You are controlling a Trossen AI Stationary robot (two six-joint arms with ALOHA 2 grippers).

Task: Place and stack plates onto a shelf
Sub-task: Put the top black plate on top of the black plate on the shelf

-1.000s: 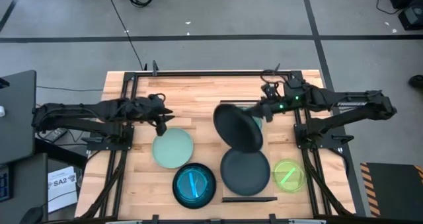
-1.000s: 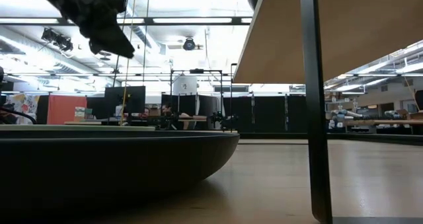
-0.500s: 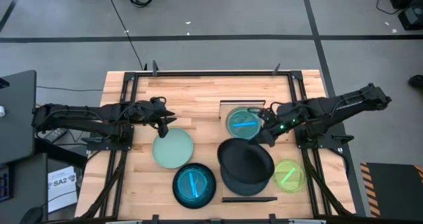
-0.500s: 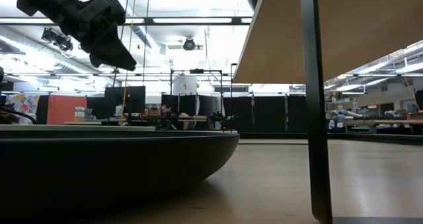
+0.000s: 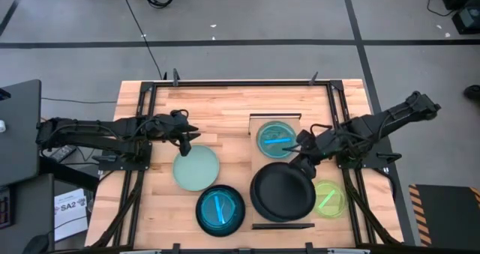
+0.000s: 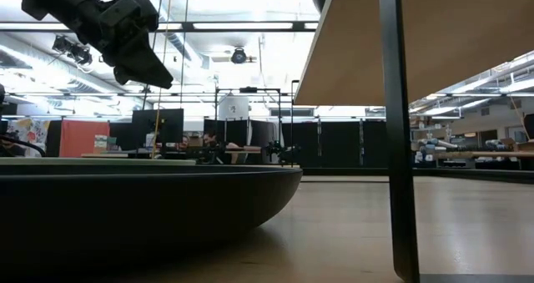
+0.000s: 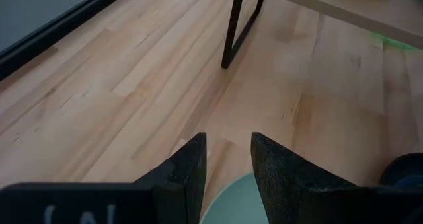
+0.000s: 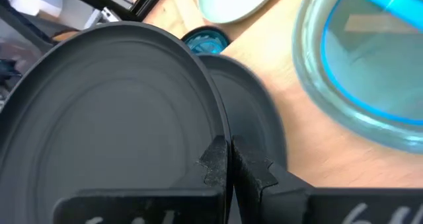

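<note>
My right gripper (image 5: 302, 162) is shut on a matte black plate (image 5: 283, 192), over a second black plate (image 8: 258, 121) on the near half of the pale wood shelf (image 5: 255, 123). A translucent teal-blue plate (image 5: 276, 138) lies on the shelf's far half. My left gripper (image 5: 187, 134) hovers open above the far rim of the pale mint plate (image 5: 196, 168), which lies flat on the table. Another teal-blue plate sits in a black one (image 5: 220, 209) near the front edge. A lime-green plate (image 5: 328, 198) lies right of the shelf. My right gripper pinches the upper black plate by its rim (image 8: 213, 139), on the plate's far right side, between its two fingers (image 8: 215, 164). It comes slanting down from the table's right. The plate sits slightly tilted above the lower black plate; whether they touch I cannot tell.
The shelf stands on thin dark legs (image 6: 399, 149), and its underside (image 6: 434, 41) shows above the table in the low view. The black plate near the front edge (image 6: 150, 208) fills the low view's foreground. Bare wood lies along the far side of the table (image 5: 217, 104).
My right gripper has moved toward the table's near edge and down. It carried the black plate from steeply tilted above the teal-blue plate to nearly flat over the other black plate. My left gripper has lowered a little toward the mint plate.
</note>
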